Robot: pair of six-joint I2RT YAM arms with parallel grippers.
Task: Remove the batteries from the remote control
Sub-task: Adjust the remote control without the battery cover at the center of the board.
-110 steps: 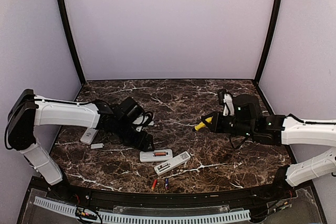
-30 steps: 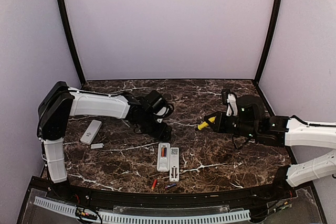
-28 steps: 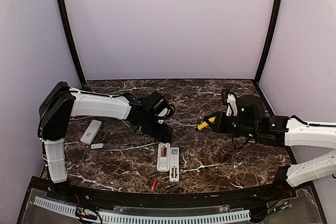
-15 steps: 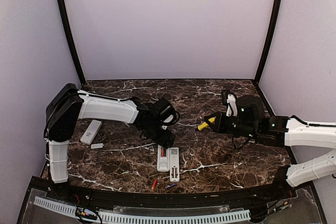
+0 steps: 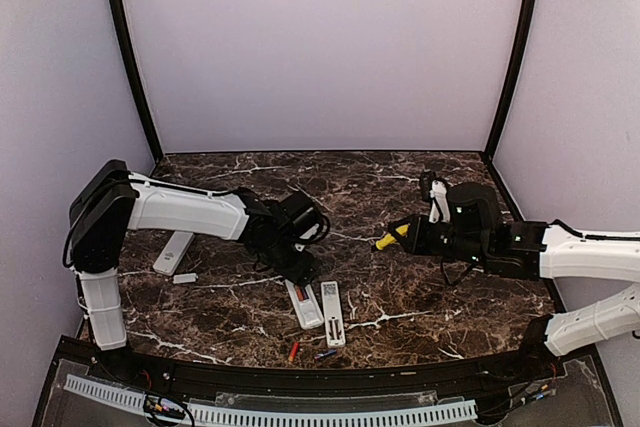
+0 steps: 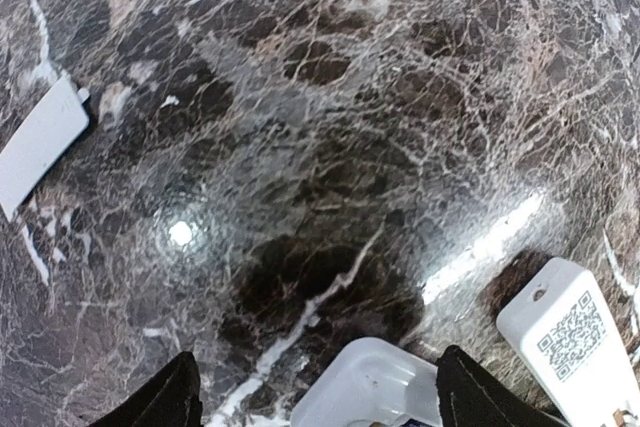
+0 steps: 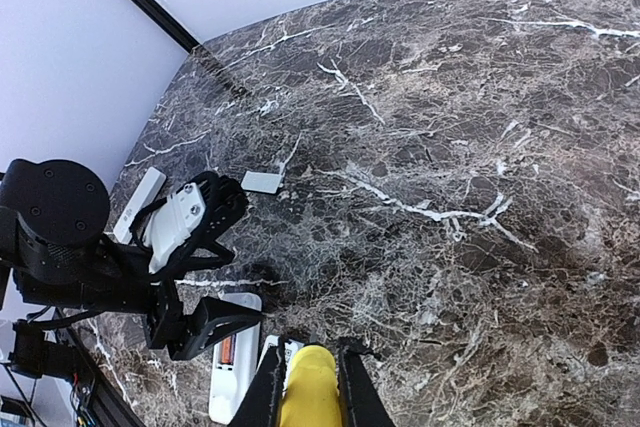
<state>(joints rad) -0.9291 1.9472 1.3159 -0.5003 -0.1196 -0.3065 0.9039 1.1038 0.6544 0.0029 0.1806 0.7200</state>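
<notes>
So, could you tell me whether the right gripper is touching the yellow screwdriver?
Touching. The right wrist view shows the right gripper shut on the yellow screwdriver, jaws pressing both sides.

Glossy dark marble table [image 6: 300, 147] (glare spots); smooth white plastic remote [image 6: 575, 337]

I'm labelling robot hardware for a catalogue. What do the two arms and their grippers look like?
Both the left arm and the right arm have smooth white tubular links joined by chunky black joints. Thin black cables loop at each wrist. The left gripper and right gripper are black, each with two slim fingers. No lettering is readable.
</notes>
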